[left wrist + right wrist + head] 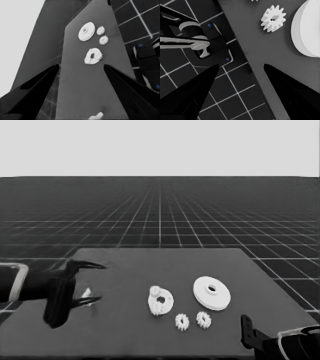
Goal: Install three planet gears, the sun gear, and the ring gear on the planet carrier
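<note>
The planet carrier, the smaller round part [161,300] [93,56], lies mid-table with two planet gears on it, one at its far rim [154,290] and one at its near rim [156,309]. Two more gears [181,321] [203,319] lie loose in front of it. To the right rests the ring gear, the larger round part [212,293] [86,31]. My left gripper [100,282] [81,65] waits open over the table's left end. My right gripper [246,327] [241,65] is parked open at the near right corner, holding nothing.
A thin white piece [87,295] [96,116] lies on the table under the left fingers, not held. The right wrist view shows a loose gear [273,18], the larger round part's rim [306,30] and dark machinery [197,42] past the table's edge.
</note>
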### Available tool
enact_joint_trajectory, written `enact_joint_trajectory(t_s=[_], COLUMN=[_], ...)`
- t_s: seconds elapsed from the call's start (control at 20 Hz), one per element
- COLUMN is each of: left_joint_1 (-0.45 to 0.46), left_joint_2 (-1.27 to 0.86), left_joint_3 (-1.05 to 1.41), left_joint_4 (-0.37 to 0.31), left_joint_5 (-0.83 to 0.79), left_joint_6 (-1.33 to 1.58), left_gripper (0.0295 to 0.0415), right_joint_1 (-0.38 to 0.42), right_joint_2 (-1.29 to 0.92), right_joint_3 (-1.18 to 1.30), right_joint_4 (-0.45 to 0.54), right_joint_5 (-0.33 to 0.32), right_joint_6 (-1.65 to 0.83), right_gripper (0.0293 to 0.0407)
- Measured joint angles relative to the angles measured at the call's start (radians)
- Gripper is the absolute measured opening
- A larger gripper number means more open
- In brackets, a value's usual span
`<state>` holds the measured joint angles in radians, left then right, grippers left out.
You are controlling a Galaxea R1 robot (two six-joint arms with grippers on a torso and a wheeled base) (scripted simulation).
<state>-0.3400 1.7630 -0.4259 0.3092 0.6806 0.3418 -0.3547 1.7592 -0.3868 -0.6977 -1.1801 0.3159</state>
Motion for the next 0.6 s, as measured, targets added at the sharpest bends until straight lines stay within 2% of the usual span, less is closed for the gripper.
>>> enact_joint_trajectory(t_s=[0.05, 0.1, 0.15, 0.25, 0.5, 0.55, 0.6], left_joint_1=[-0.001, -0.001, -0.002, -0.002, -0.002, -0.002, -0.002], left_joint_2=[-0.003, -0.005, -0.007, -0.008, -0.008, -0.008, -0.008], left_joint_3=[0.003, 0.005, 0.006, 0.008, 0.008, 0.008, 0.008], left_joint_4=[0.0, 0.001, 0.001, 0.001, 0.001, 0.001, 0.001], left_joint_5=[-0.002, -0.003, -0.003, -0.004, -0.004, -0.004, -0.004], left_joint_6=[0.004, 0.006, 0.007, 0.008, 0.009, 0.009, 0.009], left_gripper=[0.0385, 0.0385, 0.0385, 0.0385, 0.0385, 0.0385, 0.0385], right_joint_1=[0.199, 0.278, 0.304, 0.317, 0.32, 0.222, 0.158], right_joint_2=[0.255, 0.448, 0.537, 0.608, 0.642, 0.653, 0.664], right_joint_3=[-0.098, -0.246, -0.366, -0.498, -0.573, -0.613, -0.649], right_joint_4=[0.145, 0.284, 0.363, 0.433, 0.467, 0.365, 0.308], right_joint_5=[-0.301, -0.383, -0.385, -0.371, -0.362, -0.342, -0.325], right_joint_6=[0.483, 0.815, 0.965, 1.078, 1.123, 1.1, 1.082], right_gripper=[0.0393, 0.0393, 0.0389, 0.0386, 0.0385, 0.0385, 0.0385])
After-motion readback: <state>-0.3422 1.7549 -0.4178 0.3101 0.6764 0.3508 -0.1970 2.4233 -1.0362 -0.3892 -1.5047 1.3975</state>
